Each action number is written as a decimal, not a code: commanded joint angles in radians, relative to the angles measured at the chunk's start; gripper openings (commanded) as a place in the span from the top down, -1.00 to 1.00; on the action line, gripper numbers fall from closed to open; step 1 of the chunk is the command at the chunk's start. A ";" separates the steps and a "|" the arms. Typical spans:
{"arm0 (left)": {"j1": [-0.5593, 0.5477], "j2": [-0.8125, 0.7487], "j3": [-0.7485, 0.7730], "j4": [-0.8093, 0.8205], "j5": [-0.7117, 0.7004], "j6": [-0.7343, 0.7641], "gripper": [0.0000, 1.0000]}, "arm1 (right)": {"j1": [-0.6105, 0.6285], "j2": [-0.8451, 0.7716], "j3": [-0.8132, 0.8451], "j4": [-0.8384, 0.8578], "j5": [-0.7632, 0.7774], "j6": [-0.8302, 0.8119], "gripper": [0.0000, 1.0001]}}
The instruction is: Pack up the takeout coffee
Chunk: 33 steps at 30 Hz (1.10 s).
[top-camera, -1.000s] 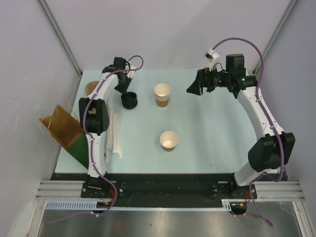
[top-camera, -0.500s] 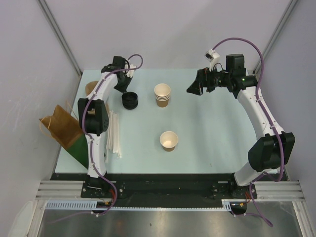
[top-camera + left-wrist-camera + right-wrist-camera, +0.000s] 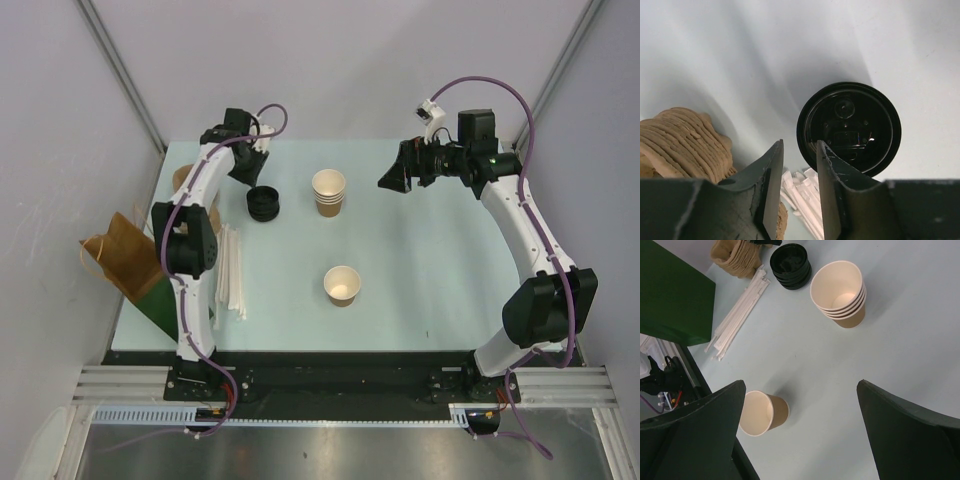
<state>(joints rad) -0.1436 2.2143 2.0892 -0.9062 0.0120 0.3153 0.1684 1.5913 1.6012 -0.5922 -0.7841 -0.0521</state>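
Note:
The takeout coffee cup (image 3: 342,284) is a single tan paper cup that stands open-topped at mid-table, also in the right wrist view (image 3: 762,413). A stack of black lids (image 3: 264,203) lies at the back left. My left gripper (image 3: 245,172) hovers just behind that stack. In the left wrist view the left gripper (image 3: 799,145) shows a narrow gap with nothing in it, its right finger overlapping the edge of the lids (image 3: 850,127). My right gripper (image 3: 392,180) hangs high at the back right. The right gripper (image 3: 801,385) is wide open and empty.
A stack of nested tan cups (image 3: 328,191) stands behind the single cup. White wrapped straws (image 3: 232,270) lie by the left arm. A green and brown bag (image 3: 130,265) lies at the table's left edge. Tan cup sleeves (image 3: 680,140) sit behind it.
The left gripper, down at the lid stack and shutting before, has opened a little and drawn back from the stack. The right arm and the cups have not moved.

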 commanded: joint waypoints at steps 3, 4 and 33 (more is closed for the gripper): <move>0.001 0.001 0.017 -0.016 0.003 0.004 0.31 | -0.004 -0.013 0.036 0.035 -0.017 0.006 -0.99; -0.001 0.005 0.015 -0.016 -0.003 0.002 0.33 | -0.004 -0.011 0.037 0.035 -0.018 0.008 -0.99; -0.001 0.025 0.015 -0.007 -0.010 0.002 1.00 | -0.006 -0.001 0.043 0.037 -0.017 0.006 -0.99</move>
<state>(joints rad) -0.1436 2.2715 2.0888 -0.9203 0.0036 0.3153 0.1677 1.5959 1.6016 -0.5919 -0.7853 -0.0521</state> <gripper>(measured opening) 0.007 0.994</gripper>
